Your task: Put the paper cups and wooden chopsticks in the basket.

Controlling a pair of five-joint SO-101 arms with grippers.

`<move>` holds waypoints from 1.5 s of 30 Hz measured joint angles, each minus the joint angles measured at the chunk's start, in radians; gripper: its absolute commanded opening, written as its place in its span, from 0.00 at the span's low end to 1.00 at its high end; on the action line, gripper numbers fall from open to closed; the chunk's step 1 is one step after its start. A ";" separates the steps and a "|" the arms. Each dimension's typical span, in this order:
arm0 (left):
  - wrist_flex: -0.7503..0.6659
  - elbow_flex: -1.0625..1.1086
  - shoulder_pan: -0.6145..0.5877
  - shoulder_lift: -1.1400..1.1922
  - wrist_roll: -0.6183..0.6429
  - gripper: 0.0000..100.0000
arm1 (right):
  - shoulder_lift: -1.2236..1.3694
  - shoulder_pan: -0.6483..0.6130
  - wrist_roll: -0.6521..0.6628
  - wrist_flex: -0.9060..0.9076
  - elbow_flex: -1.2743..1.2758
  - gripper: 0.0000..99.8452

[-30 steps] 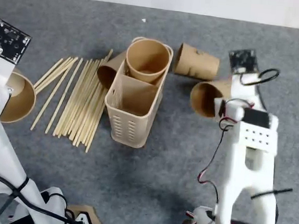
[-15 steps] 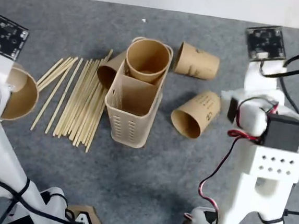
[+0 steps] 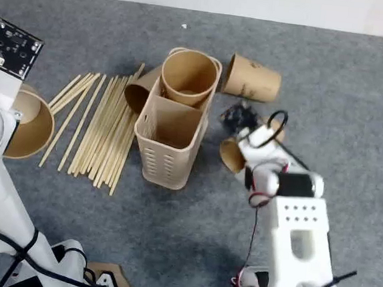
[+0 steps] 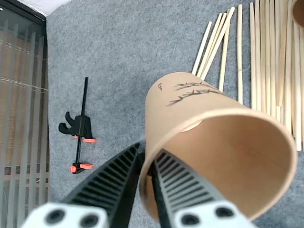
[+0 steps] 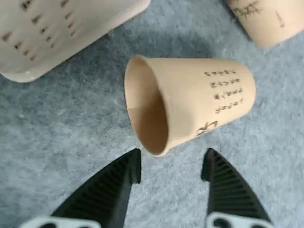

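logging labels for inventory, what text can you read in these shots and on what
Dark print on the lying cup before the right gripper: too blurred to read.
Dark scrawl on the held cup in the left gripper: unreadable.
Nothing else legible.

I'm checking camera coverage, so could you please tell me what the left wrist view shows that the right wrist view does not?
Left wrist view, not the right: the left gripper shut on the rim of a held cup, the wooden chopsticks laid out on the floor, and a black bar clamp. Right wrist view, not the left: the open right gripper close to a lying cup, the basket wall, and a second cup. Both: grey carpet.
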 measured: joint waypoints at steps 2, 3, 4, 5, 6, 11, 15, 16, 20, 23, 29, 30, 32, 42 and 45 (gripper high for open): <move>0.000 0.000 0.000 0.000 0.000 0.00 | -0.035 -0.002 0.006 -0.055 0.068 0.24; 0.000 0.000 0.000 0.000 0.000 0.00 | -0.051 -0.002 0.008 -0.080 0.094 0.24; 0.000 0.000 0.000 0.000 0.000 0.00 | -0.063 0.000 0.008 -0.104 0.115 0.24; 0.000 0.000 0.000 0.000 0.000 0.00 | -0.069 0.000 0.008 -0.130 0.133 0.24; 0.000 0.000 0.000 0.000 0.000 0.00 | -0.072 -0.002 0.008 -0.158 0.147 0.24; 0.002 0.000 0.000 0.000 0.000 0.00 | -0.074 -0.002 0.009 -0.328 0.226 0.24; 0.003 0.000 0.000 0.000 0.000 0.00 | -0.074 0.005 0.011 -0.434 0.259 0.24; 0.003 0.000 0.000 0.000 0.000 0.00 | -0.074 0.017 0.011 -0.457 0.259 0.24; 0.009 0.000 0.000 0.000 0.000 0.00 | -0.005 0.063 0.011 -0.529 0.259 0.24; 0.009 0.000 0.000 0.000 0.000 0.00 | 0.097 0.084 0.011 -0.592 0.259 0.23; 0.009 0.000 0.000 0.000 0.000 0.00 | 0.287 0.089 0.012 -0.654 0.198 0.00; 0.009 0.000 0.000 0.000 0.000 0.00 | 0.301 0.091 0.012 -0.654 0.180 0.01; 0.009 0.000 0.000 0.000 0.000 0.00 | 0.304 0.098 -0.002 -0.641 0.141 0.02; 0.009 -0.032 0.000 0.000 0.020 0.00 | 0.316 0.195 -0.236 -0.058 -0.402 0.01; 0.009 -0.138 0.006 0.000 0.095 0.00 | 0.384 0.187 -0.281 0.209 -0.649 0.01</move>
